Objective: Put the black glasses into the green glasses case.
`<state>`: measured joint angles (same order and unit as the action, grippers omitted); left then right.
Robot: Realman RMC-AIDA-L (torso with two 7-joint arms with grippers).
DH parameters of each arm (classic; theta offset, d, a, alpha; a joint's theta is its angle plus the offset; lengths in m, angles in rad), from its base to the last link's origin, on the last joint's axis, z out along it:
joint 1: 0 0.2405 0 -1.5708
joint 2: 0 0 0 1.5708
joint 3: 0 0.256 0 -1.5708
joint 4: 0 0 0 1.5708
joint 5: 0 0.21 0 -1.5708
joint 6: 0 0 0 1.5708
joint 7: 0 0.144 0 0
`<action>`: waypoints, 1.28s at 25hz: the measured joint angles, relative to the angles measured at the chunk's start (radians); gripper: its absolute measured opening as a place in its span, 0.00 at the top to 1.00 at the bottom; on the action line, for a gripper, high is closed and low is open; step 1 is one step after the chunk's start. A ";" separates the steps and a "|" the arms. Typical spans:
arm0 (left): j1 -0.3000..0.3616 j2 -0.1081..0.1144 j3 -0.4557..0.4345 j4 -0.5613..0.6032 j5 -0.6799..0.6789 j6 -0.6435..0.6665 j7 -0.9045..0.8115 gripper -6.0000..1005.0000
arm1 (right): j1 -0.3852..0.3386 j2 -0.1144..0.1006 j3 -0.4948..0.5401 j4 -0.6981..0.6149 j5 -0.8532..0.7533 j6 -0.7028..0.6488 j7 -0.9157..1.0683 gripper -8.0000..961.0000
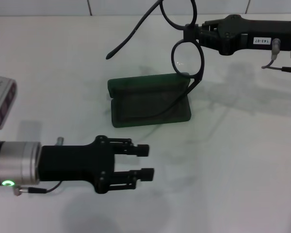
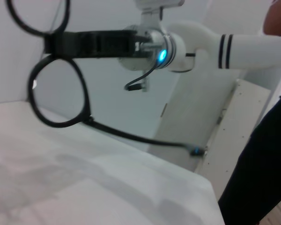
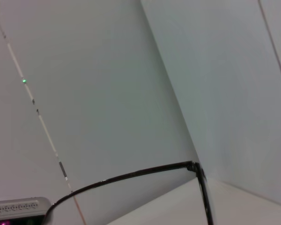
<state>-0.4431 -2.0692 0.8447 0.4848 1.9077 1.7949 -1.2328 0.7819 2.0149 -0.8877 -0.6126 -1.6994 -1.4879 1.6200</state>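
a white tabletop is filling the head view. the right gripper, a black two-fingered claw on a black arm reaching in from the right at the far side of the table, is pinching the bridge of the thin black-framed glasses with rounded clear lenses, holding them up in the air with the lenses stacked one above the other. the lower lens is hanging just above the far right corner of the dark green rectangular hard glasses case, which is lying open and flat on the table near the middle. one slim temple arm is trailing down over the open case, and the other is sticking out to the left, above the table. the left gripper, also black, on a silver-cuffed arm, is sitting low at the near left, well apart from the case, with its two fingers spread apart and nothing between them. the left wrist view is showing the glasses gripped at the bridge by the right gripper. the right wrist view is showing a temple arm of the glasses against the wall.
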 joint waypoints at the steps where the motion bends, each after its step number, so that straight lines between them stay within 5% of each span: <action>1: -0.008 -0.004 0.000 -0.007 -0.001 -0.002 0.004 0.38 | -0.002 0.002 0.000 0.005 0.008 -0.001 -0.019 0.92; 12: -0.080 -0.015 0.008 -0.064 0.001 0.002 0.072 0.58 | -0.027 -0.001 0.004 0.041 0.059 -0.046 -0.081 0.92; 23: -0.095 -0.013 0.002 -0.074 -0.036 0.025 0.089 1.00 | -0.057 -0.004 0.005 0.042 0.067 -0.119 -0.096 0.92; 32: -0.108 -0.012 0.005 -0.074 -0.057 0.062 0.088 0.99 | -0.062 -0.001 0.000 0.044 0.067 -0.128 -0.097 0.92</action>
<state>-0.5516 -2.0814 0.8497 0.4107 1.8504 1.8568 -1.1448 0.7196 2.0142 -0.8872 -0.5683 -1.6320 -1.6162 1.5233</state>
